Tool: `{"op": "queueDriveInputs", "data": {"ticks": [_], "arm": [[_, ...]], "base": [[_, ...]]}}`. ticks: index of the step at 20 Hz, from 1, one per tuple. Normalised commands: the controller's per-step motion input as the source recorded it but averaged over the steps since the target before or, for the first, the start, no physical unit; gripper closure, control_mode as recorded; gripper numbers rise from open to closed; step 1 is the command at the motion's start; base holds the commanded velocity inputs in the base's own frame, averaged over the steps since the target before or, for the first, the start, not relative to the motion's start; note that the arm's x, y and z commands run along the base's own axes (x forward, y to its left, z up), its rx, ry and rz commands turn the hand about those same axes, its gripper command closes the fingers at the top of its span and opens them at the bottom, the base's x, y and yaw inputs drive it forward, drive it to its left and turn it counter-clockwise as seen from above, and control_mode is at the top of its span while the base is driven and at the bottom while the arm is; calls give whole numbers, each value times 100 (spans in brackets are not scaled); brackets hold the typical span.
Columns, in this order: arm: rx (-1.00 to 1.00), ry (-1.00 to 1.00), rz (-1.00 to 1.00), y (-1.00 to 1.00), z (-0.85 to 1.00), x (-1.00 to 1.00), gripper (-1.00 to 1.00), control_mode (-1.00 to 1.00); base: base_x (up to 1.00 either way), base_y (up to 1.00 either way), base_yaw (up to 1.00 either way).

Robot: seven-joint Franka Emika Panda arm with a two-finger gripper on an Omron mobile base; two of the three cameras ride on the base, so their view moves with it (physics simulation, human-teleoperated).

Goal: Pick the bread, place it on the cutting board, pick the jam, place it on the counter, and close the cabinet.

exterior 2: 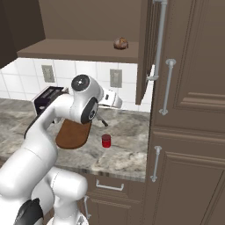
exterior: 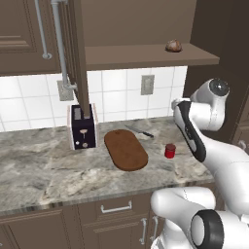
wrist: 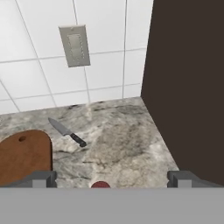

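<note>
- Toaster [exterior: 82, 127]: dark with white sides, on the worktop [exterior: 44, 165] at the left, against the tiled wall, directly below the edge of the open cabinet door [exterior: 78, 53].
- Board [exterior: 126, 149]: bare, flat on the worktop just right of the toaster; in the hand view its rounded end [wrist: 24, 155] shows at lower left.
- Knife [exterior: 139, 131]: behind the board near the wall, black handle pointing right, apart from the board; also in the hand view [wrist: 67, 132].
- Outlets: two grey plates on the tiles, one behind the door [exterior: 64, 90], one above the knife [exterior: 147, 84]. No writing can be read on anything.
- Jam [exterior: 169, 151]: upright on the worktop right of the board, not touching it; its red lid [wrist: 100, 185] peeks in at the bottom of the hand view, between the fingertips.
- Bread [exterior: 173, 46]: on the cabinet shelf [exterior: 146, 56] high above the worktop, toward its right end; seen too in the right base view [exterior 2: 121, 43].
- Gripper [wrist: 112, 179]: fingers spread wide, holding nothing, above the worktop near the jam, facing the wall.
- Tall dark cabinet side [wrist: 188, 87]: close on the gripper's right.
</note>
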Motion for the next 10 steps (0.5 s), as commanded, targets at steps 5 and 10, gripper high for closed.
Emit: {"op": "queueDriveInputs", "data": {"ticks": [5, 10], "arm": [[0, 0, 0, 0, 35, -12, -100, -100], [0, 0, 0, 0, 30, -13, -100, -100]], "base": [[0, 0, 0], [0, 0, 0]]}}
